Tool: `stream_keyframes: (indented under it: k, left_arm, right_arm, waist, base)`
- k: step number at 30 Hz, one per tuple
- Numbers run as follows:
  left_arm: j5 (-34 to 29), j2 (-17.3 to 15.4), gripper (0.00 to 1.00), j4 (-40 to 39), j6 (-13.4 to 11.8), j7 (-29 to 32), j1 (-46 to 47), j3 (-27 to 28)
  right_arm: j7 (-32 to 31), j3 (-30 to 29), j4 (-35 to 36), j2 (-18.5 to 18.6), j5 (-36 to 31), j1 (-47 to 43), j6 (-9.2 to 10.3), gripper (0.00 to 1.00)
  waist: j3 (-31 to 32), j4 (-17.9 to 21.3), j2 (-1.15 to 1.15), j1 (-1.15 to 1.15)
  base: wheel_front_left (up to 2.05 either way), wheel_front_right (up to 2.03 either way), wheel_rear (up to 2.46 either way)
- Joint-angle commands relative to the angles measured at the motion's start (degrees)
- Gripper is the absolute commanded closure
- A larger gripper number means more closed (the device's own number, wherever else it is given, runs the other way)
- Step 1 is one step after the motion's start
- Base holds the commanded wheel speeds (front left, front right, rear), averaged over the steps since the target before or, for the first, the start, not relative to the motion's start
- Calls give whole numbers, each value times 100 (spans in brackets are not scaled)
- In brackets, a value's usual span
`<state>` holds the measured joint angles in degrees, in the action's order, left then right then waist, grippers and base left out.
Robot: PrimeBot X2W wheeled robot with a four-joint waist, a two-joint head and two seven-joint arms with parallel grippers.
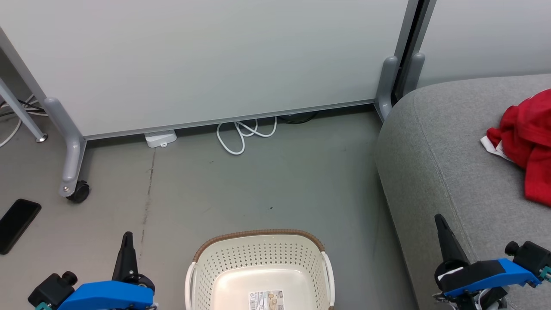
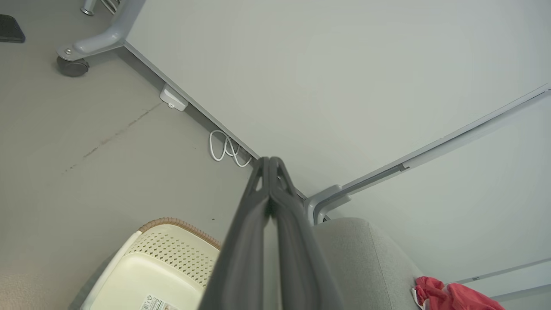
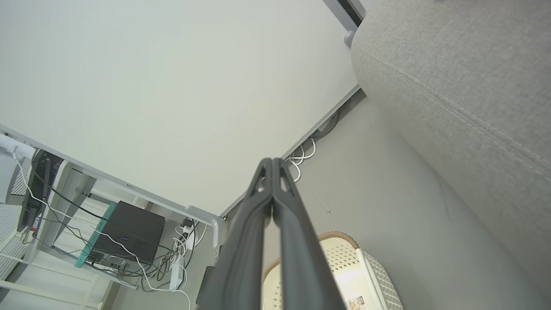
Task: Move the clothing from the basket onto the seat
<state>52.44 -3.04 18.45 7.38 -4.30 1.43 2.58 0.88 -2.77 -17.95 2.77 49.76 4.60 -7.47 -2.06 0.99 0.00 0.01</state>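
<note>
The red clothing (image 1: pixel 527 142) lies crumpled on the grey seat (image 1: pixel 447 142) at the right edge of the head view, and it also peeks in as clothing (image 2: pixel 452 297) on the seat (image 2: pixel 366 262) in the left wrist view. The cream basket (image 1: pixel 258 271) with a brown rim stands on the floor at bottom centre, its inside bare except for a label. My left gripper (image 1: pixel 127 236) is shut and holds nothing, left of the basket. My right gripper (image 1: pixel 439 217) is shut and holds nothing, beside the seat's front edge. Both wrist views show the fingertips pressed together: left gripper (image 2: pixel 270 160), right gripper (image 3: pixel 272 160).
A white partition panel (image 1: pixel 206 60) on wheeled grey feet (image 1: pixel 71 172) closes off the back. White cable loops (image 1: pixel 241 133) and a small white box (image 1: pixel 160 138) lie at its base. A black phone (image 1: pixel 17 224) lies on the floor at left. Bare grey floor (image 1: pixel 280 181) lies between basket and panel.
</note>
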Motion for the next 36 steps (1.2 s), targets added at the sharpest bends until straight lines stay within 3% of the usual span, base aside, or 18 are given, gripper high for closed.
stream_keyframes:
  k: [1,36]
  left_arm:
    - [189,-16,100,-100,7,43,163,35]
    - [2135,0,100,-285,13,584,348,230]
  right_arm:
    - [-39,-32,102,12,218,128,-2,100]
    - [-404,-213,264,14,2296,171,-3,100]
  waist:
    - [4,-2,0,0]
    - [82,-43,0,-1]
  base:
    - [0,0,0]
    - [0,0,0]
